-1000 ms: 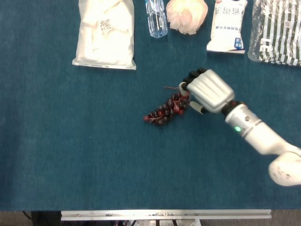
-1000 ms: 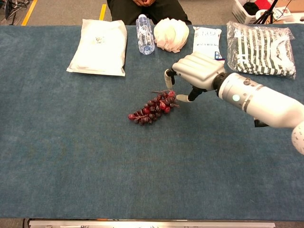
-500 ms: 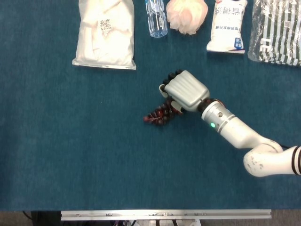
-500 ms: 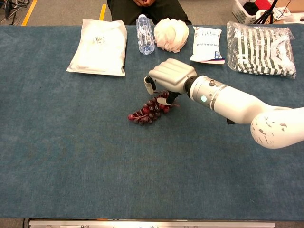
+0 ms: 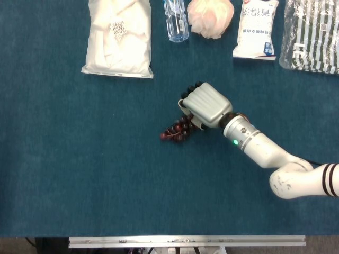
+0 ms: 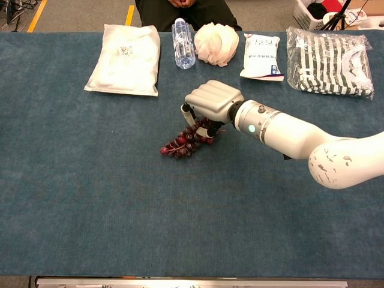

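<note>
The right hand [image 5: 205, 105] is showing a silver-grey ribbed back with dark knuckles and pale fingertips [image 5: 186, 94]. Behind it a metallic silver wrist cuff is glowing with one small green light (round, on its upper face). The forearm is running glossy white, speckled dark at the elbow, with black bands further up.

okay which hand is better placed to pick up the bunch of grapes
The right hand. It is already over the stem end of the grapes, fingers curled down around the top of the bunch, though whether they have closed on it cannot be told. The left hand shows in neither view.
</note>
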{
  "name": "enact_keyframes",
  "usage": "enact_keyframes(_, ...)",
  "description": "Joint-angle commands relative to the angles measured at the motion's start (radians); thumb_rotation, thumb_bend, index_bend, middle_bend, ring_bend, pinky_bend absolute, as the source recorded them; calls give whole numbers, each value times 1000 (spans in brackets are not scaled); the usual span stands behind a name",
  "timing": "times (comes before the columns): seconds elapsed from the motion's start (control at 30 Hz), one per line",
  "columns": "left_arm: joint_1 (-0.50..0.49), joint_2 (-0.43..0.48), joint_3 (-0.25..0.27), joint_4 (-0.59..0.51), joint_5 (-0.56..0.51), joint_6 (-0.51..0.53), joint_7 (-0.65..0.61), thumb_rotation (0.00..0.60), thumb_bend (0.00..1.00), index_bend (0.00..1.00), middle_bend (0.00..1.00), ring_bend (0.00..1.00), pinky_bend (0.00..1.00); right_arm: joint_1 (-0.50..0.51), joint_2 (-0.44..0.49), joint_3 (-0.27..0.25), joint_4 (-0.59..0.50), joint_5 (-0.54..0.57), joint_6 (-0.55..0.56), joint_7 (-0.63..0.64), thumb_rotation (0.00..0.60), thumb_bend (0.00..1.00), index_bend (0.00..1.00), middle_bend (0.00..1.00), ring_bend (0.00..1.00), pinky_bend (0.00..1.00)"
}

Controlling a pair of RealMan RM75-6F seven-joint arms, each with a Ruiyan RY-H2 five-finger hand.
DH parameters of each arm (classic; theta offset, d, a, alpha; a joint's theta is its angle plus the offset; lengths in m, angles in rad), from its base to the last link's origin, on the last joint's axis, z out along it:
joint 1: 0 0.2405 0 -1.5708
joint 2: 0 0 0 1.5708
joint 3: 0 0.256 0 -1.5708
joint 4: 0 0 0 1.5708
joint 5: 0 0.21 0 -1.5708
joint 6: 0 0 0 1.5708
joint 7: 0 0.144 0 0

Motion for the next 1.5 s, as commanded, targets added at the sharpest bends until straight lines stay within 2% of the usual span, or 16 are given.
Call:
enact_keyframes(0.03,1,0,0,1,-1,0,1,600,253,311,312,230,175,4,-4,-4,4,-3,7,6,600,344,605,457,308,324)
enact_keyframes(0.2,2,-1,-1,2,-4,0,1,600,253,311,312,230,175,9,-3,-14,8,-11,8,25,600,339,608,459,308,324)
enact_keyframes(0.37,2,-1,-2,5,-3,-2,1,600,253,311,312,230,175,15,6,-23,4,-15,6,38,600,328,416,459,308,324)
enact_keyframes(0.57,2,-1,-4,5,-3,-1,-2,600,253,311,312,230,175,15,17,-28,-7,-37,25,57,600,328,315,459,308,324)
enact_keyframes(0.83,1,-1,-5,7,-4,-4,0,600,253,311,312,230,175,2,56,-41,-56,-41,57,54,600,328,326,458,308,324)
enact_keyframes(1.17,7,0,-5,4,-9,-1,4,600,253,311,312,230,175,15,27,-59,-25,-8,39,33,600,337,442,461,308,324)
enact_keyframes(1.5,9,0,-7,7,-11,0,-3,600,253,311,312,230,175,27,11,-48,-14,-6,44,44,600,347,448,462,310,324)
